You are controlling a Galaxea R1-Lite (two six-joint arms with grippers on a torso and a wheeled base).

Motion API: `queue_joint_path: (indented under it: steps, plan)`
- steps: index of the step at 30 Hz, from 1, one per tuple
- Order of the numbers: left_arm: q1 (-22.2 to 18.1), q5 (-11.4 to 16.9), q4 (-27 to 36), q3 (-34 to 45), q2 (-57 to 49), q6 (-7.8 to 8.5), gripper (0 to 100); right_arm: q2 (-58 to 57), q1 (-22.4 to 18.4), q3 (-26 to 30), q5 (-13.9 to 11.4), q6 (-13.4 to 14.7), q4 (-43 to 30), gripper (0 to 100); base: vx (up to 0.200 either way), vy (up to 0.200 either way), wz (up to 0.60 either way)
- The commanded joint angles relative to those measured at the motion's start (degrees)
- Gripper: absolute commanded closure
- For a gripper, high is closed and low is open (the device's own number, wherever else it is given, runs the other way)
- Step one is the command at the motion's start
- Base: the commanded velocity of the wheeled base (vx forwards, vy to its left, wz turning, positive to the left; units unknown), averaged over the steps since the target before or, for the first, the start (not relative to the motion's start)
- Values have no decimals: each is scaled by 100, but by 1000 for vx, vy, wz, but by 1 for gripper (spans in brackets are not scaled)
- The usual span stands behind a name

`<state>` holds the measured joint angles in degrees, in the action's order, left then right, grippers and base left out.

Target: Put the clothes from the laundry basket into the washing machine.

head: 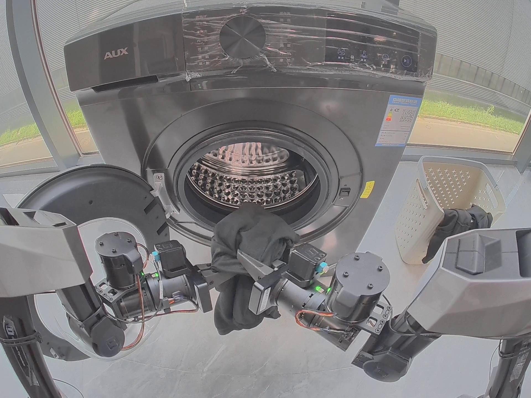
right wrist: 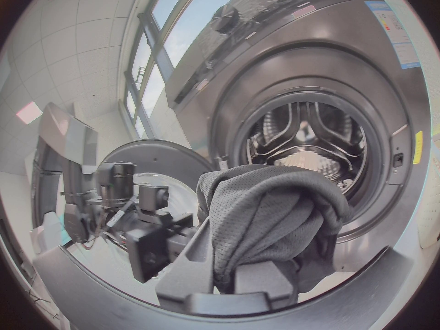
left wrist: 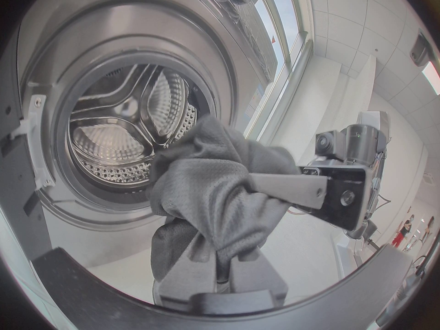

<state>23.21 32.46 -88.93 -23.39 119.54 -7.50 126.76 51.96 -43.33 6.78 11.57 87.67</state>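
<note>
I hold the dark grey mesh-knit garment [head: 249, 244] bunched at the centre of the head view, just before the mouth of the grey metal washing machine [head: 249, 106] and not yet inside. My left gripper [left wrist: 220, 264] and right gripper [right wrist: 229, 271] both clamp its soft folds. The shiny dimpled drum [head: 249, 181] looks bare, so I judge we're early. At right, another dark cloth [head: 459, 222] drapes over the perforated cream plastic laundry basket [head: 442, 186].
</note>
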Motion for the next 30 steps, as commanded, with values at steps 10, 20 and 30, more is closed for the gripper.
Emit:
queue_joint_path:
  steps: [10, 20, 30]
  plan:
    - [-10, -618, -45, -113, -396, -6, 100, 16, -406, 439, 131, -6, 4, 0, 0, 0, 0]
    - [140, -1506, -45, -148, -493, 20, 100, -424, -863, 1933, 166, 126, 101, 0, 0, 0, 0]
    - [571, -2526, -37, -113, -660, 20, 100, -934, -1557, 2698, 192, 267, 109, 0, 0, 0, 0]
